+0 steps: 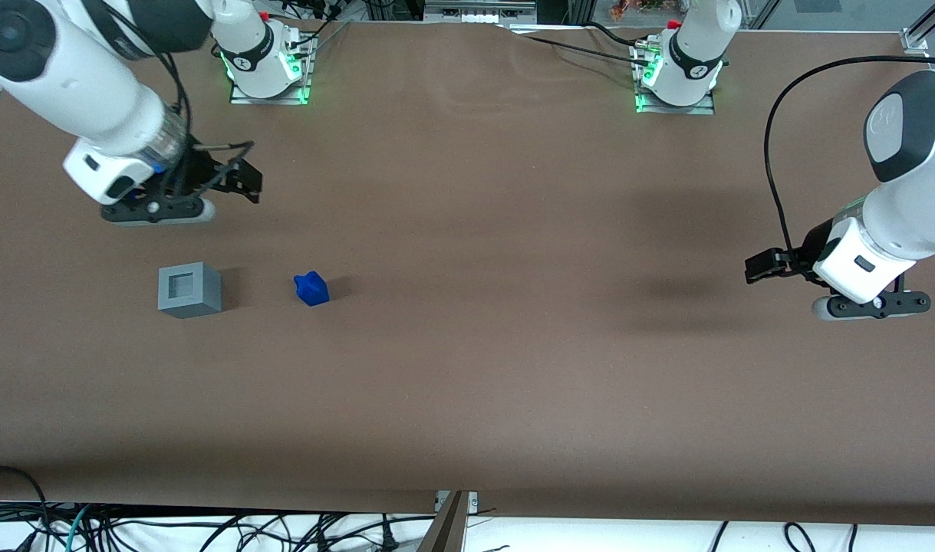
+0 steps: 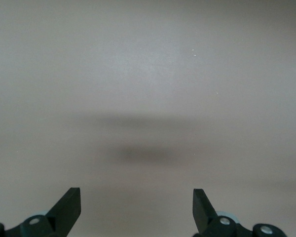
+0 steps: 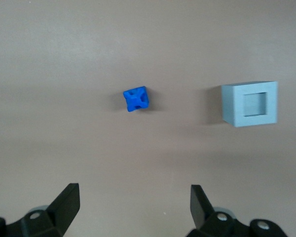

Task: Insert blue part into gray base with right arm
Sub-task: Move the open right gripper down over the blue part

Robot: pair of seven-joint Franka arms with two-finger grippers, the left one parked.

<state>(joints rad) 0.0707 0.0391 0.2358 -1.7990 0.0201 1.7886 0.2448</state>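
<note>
Between the black fingers (image 3: 69, 202) nothing is held: they stand wide apart in the right wrist view, w/ bare tabletop in the gap. The gripper (image 1: 177, 193) hangs above the table, farther from the front camera than both parts and well apart from them, on the right arm (image 1: 76, 84).

The blue part (image 1: 311, 289) lies loose on the table, near the gray base (image 1: 190, 290) but not touching it; the base sits upright, square recess facing up, empty. Grasp not yet begun.

Risks, as a judgement:
- The blue part is small and irregular, sitting skewed to the fingers' line. A descent w/o turning the wrist could catch a corner or the knobs, so it twists or squirts out as the fingers close.
- A tilted grip would likely carry through to the recess: the part may jam on the rim instead of dropping in.
- The base looks unfixed. Any side push during insertion could slide it.
- Which end of the part goes down can't be told from these views.

The surface is a plain brown mat (image 1: 513, 368), matte, w/ slight ripples toward the arm mounts; probably decent friction. Off the table's near edge hang loose cables (image 1: 206, 529). Metal framing shows past the mounts, little else of the room.
</note>
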